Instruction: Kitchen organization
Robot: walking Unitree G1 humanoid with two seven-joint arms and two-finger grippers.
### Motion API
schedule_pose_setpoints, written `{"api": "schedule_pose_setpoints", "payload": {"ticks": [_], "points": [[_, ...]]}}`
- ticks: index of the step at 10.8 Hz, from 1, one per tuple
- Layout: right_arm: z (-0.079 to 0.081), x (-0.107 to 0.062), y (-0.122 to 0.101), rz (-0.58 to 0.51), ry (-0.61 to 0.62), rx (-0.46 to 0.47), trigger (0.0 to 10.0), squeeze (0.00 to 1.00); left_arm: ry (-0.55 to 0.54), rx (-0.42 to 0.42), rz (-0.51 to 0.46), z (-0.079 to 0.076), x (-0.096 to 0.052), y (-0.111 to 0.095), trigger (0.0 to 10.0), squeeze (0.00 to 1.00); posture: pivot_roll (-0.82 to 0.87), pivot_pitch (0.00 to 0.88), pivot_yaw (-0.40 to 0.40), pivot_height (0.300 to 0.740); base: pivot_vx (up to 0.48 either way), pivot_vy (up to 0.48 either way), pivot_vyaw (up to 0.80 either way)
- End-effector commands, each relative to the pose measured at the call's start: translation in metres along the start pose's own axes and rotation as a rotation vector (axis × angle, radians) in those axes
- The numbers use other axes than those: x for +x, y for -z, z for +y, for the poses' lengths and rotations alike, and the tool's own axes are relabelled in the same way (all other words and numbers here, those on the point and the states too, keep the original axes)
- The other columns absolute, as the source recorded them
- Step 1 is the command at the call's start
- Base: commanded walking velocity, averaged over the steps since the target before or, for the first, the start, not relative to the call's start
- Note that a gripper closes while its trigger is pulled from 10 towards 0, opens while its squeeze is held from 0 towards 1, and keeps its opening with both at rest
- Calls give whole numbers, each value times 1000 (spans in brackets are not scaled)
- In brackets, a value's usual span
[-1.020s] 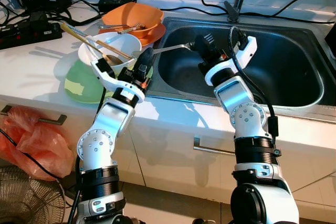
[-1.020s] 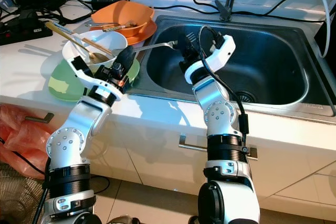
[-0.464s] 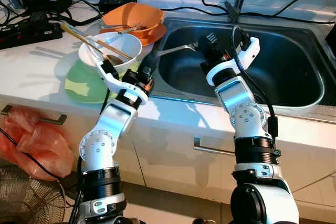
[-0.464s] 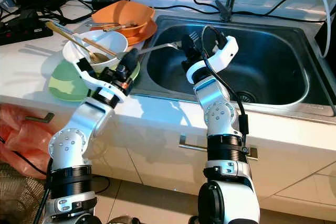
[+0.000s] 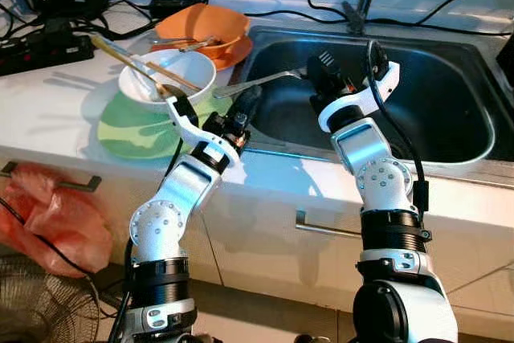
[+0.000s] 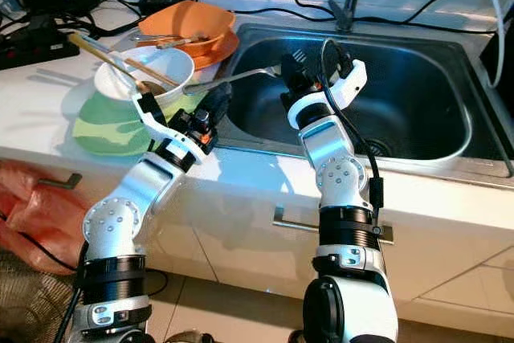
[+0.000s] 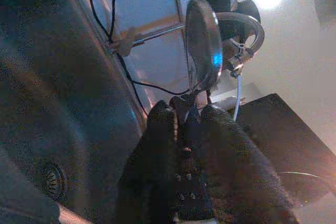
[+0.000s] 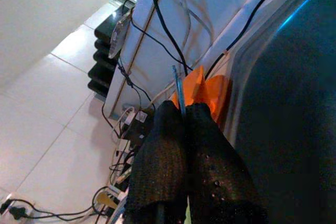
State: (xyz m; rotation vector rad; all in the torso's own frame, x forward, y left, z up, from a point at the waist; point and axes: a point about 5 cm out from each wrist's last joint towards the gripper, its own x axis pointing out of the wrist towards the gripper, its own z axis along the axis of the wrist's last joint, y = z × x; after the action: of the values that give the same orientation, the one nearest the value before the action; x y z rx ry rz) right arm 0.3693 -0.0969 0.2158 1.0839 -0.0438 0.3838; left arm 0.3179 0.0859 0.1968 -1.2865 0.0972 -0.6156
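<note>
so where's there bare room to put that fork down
The sink basin is bare to the right of the right gripper, toward the drain. The counter strip left of the green plate is free too. Crowded: the white bowl with chopsticks, the orange bowl and the power strips behind.

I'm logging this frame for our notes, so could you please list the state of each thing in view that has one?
Left claw: slightly open, over the sink's left edge.
Right claw: shut on the fork, over the sink.
Fork: held in the air by the right claw.
Sink: nothing visible in the basin.
White bowl: upright on the green plate, chopsticks inside.
Orange bowl: upright, utensils inside.
</note>
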Motion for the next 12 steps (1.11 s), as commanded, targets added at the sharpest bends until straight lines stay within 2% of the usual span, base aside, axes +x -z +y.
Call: {"api": "schedule_pose_setpoints", "payload": {"ticks": [1, 3, 5, 6, 7, 8, 9, 11, 12], "points": [[18, 6, 19, 16, -39, 83, 0, 0, -14, -40, 14, 2, 2, 8, 10000, 1000, 73, 86, 38, 740, 0, 0, 0], [7, 7, 7, -67, 82, 17, 0, 0, -53, 6, 42, 5, -1, 9, 10000, 1000, 79, 84, 40, 740, 0, 0, 0], [-12, 8, -15, -156, 213, -80, 0, 0, -83, 109, 64, 8, -9, 5, 10000, 1000, 90, 84, 42, 740, 0, 0, 0], [-24, 6, -31, -204, 274, -145, 0, 0, -104, 214, 108, 9, -15, 6, 10000, 1000, 99, 87, 45, 740, 0, 0, 0], [-27, 4, -38, -225, 300, -235, 0, 0, -126, 365, 158, 10, -17, 7, 10000, 1000, 103, 89, 49, 740, 0, 0, 0], [-34, 2, -45, -247, 335, -294, 0, 0, -147, 620, 212, 11, -18, 5, 10000, 1000, 106, 93, 50, 740, 0, 0, 0], [-44, -1, -49, -240, 398, -406, 0, 0, -156, 739, 224, 11, -18, 1, 10000, 1000, 111, 96, 52, 740, 0, 0, 0], [-59, -7, -51, -234, 479, -580, 0, 0, -160, 856, 226, 9, -16, -1, 10000, 1000, 116, 100, 57, 740, 0, 0, 0], [-65, -8, -51, -224, 502, -636, 0, 0, -149, 898, 235, 8, -16, 0, 10000, 1000, 121, 101, 60, 740, 0, 0, 0]]}}
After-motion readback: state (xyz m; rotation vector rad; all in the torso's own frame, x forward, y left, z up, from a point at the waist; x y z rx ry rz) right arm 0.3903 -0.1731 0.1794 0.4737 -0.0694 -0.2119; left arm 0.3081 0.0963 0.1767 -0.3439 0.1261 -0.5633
